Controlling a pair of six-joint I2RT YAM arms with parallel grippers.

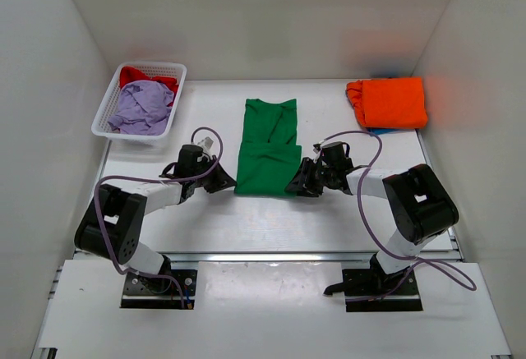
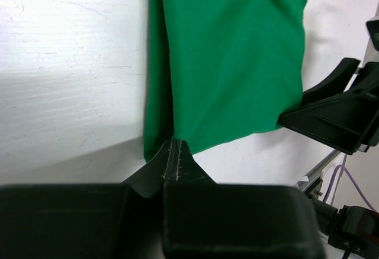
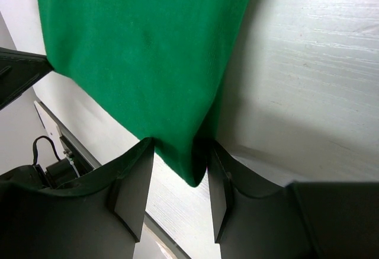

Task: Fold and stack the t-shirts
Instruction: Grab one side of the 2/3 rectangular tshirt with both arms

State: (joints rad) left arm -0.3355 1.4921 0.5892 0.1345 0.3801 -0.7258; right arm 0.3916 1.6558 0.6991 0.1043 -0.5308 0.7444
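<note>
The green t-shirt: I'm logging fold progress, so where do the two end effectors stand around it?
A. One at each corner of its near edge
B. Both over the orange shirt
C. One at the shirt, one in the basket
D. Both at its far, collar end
A. The top view shows the left end effector at the near left corner of the green t-shirt and the right end effector at its near right corner.

Bare worktop (image 1: 205, 112) lies open between the green t-shirt (image 1: 267, 149) and the basket (image 1: 140, 100) far left, and again toward the orange t-shirt (image 1: 388, 103) far right. The left gripper (image 1: 226, 180) and right gripper (image 1: 296, 185) flank the green shirt's near corners.
</note>
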